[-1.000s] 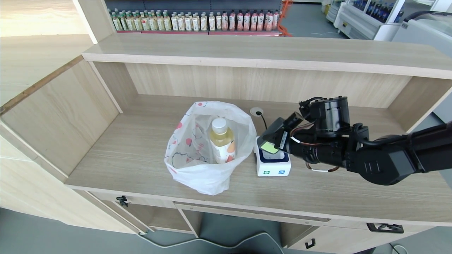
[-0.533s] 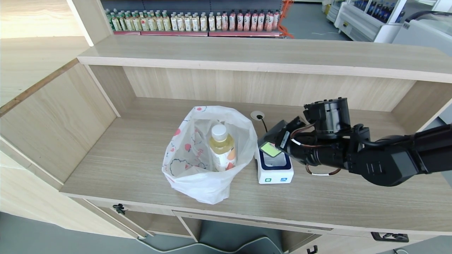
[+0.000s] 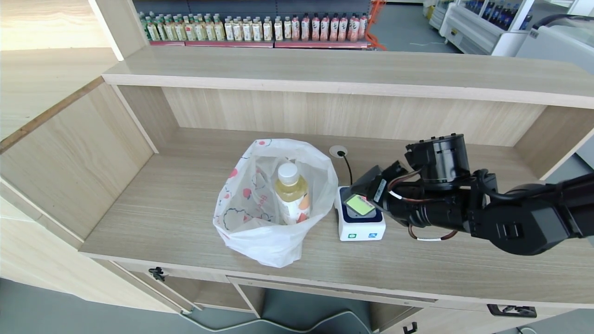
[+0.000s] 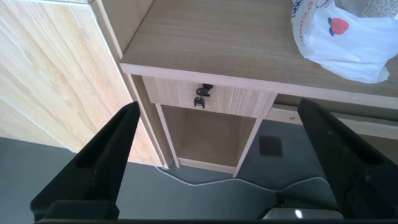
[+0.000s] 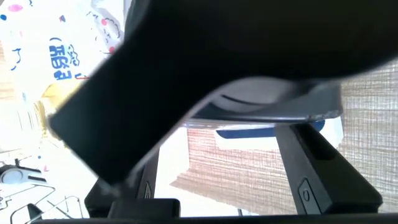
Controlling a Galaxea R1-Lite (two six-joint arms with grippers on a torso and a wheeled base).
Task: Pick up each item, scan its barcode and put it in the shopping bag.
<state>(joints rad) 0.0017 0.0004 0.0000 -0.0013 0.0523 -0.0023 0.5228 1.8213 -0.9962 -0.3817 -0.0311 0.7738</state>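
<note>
Right end effector [image 3: 358, 198], clenched on a flat green item [image 3: 361, 204], was recorded just above the top window of the scanner [image 3: 361, 228]. Over the preceding half second the item had been carried slightly lower and away from the shopping bag [image 3: 260, 222], so that it lay over the middle of the scanner's face. An earlier shift of the whole head view was attributed to camera motion. The scanning step was therefore judged to be in hand, with bagging not yet done. One bottle [image 3: 291, 188] was seen upright inside the bag, which stood just beside the scanner on the surface [image 3: 176, 208]. In the right wrist view the scanner's blue-edged top was shown close beyond the fingers, a nearness less plain from the head. Left end effector [image 4: 217, 109], jaws spread and nothing held, was shown in the left wrist view below the surface's front edge, near a keyed drawer [image 4: 202, 96].
</note>
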